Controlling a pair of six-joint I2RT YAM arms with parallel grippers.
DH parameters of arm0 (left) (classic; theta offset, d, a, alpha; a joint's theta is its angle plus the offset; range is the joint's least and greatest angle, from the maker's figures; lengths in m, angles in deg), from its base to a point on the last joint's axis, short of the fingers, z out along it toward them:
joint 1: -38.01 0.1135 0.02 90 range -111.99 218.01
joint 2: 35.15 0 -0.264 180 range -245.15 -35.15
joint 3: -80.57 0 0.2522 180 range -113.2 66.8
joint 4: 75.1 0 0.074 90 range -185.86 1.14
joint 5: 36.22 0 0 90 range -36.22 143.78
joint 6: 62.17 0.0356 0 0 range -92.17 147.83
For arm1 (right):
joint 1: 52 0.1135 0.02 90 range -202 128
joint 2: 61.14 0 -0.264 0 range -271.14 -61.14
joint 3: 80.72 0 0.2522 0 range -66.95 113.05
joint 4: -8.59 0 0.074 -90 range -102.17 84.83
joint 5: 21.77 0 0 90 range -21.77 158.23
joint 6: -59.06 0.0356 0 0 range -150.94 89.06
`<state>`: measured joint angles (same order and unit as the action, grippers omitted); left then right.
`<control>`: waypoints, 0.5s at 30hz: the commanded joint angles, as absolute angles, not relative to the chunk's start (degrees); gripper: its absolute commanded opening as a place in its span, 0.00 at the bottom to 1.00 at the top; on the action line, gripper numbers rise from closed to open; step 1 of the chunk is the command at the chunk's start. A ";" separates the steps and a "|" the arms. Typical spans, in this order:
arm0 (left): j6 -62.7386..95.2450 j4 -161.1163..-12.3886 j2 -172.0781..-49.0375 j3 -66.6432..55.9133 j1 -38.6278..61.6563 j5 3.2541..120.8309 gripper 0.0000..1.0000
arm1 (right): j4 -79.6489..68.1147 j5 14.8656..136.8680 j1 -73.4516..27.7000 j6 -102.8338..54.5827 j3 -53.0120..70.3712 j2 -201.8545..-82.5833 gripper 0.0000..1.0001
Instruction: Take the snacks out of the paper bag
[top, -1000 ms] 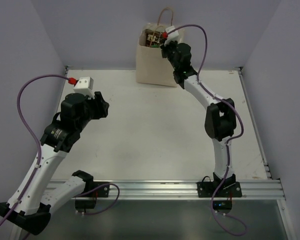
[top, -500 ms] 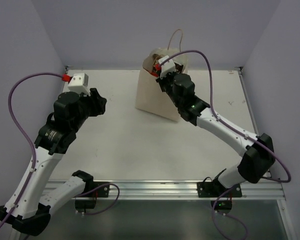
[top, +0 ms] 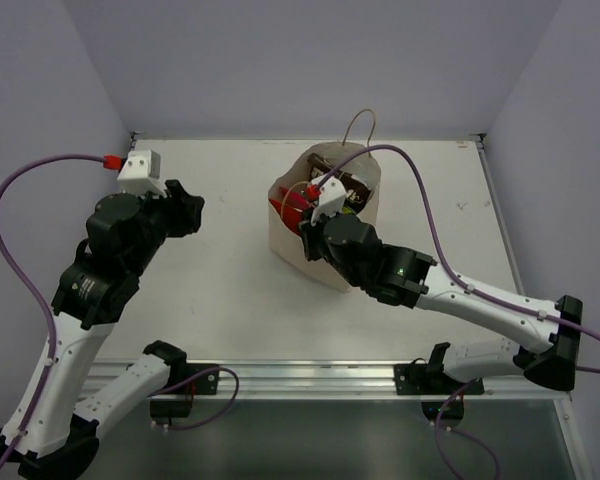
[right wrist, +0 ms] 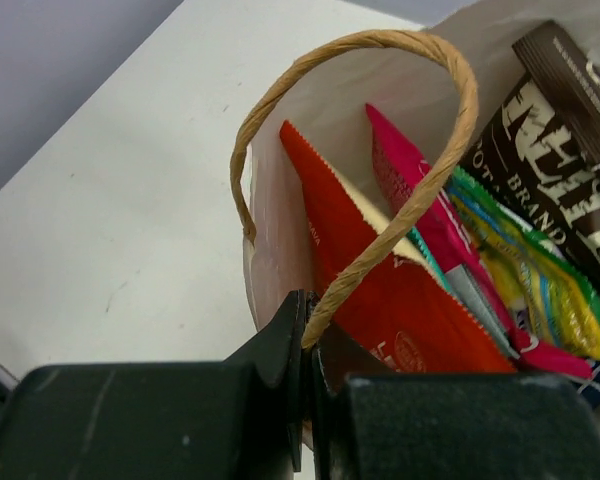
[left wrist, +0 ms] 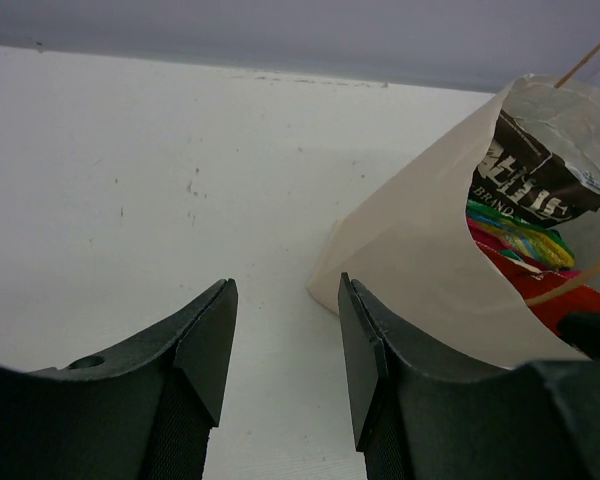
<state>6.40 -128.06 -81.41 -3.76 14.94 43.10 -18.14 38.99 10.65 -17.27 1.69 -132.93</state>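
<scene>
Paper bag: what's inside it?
Inside the paper bag show a dark brown packet, a green packet, a magenta packet and an orange-red packet, overlapping. Their lower ends, and anything beneath, are covered.

The paper bag [top: 298, 252] is plain cream-beige; its twisted cord handle [right wrist: 432, 178] is tan. Inside, seen from the right wrist, a dark brown packet [right wrist: 570, 130] with white block lettering sits at two o'clock. A magenta packet [right wrist: 450, 240] is at centre, and a green packet [right wrist: 540, 290] streaked with yellow is at four o'clock. A red-orange packet [right wrist: 380, 300] with a cream patch is at six o'clock. The desk [left wrist: 130, 180] is white with dark specks. Both the left end effector [left wrist: 280, 350] and right end effector [right wrist: 305, 360] are black. The arms [top: 490, 305] are white with black joints, the cables [top: 55, 160] purple, and the walls [top: 280, 60] pale lilac-grey.
</scene>
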 commanded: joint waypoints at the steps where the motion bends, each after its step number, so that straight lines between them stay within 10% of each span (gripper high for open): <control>1: 7.62 -129.02 -81.21 -5.53 14.63 43.06 0.51 | -28.70 35.00 13.03 -7.57 2.12 -131.10 0.01; 15: 8.58 -126.74 -84.02 -6.50 14.63 44.46 0.54 | -40.32 39.22 13.04 -14.06 10.47 -123.19 0.82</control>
